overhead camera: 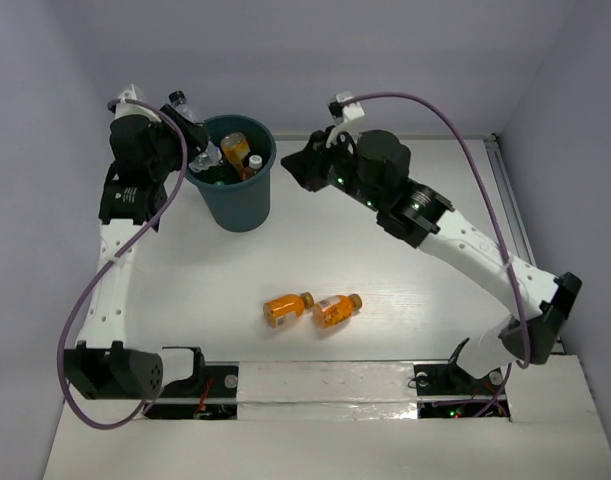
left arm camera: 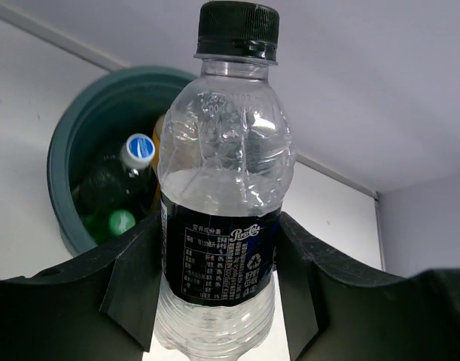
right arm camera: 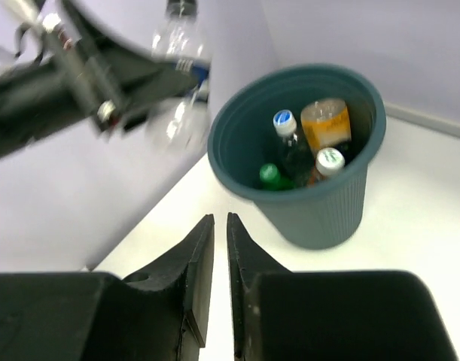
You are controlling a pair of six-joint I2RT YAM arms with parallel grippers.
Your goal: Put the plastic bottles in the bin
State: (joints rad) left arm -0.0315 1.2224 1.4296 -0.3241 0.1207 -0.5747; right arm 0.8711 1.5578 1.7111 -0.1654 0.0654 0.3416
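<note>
As seen from above, the left end effector (overhead camera: 192, 135) pinches a clear, dark-labelled plastic bottle (overhead camera: 185, 112) at the left rim of the dark teal round plastic bin (overhead camera: 247, 205); two orange plastic bottles (overhead camera: 287, 308) lie on the white worktop (overhead camera: 405, 300). Left wrist: bottle's long axis points cap-outward, bin opening just beyond. Right wrist: right end effector (right arm camera: 220, 252) pressed nearly together, empty, facing the bin.
</note>
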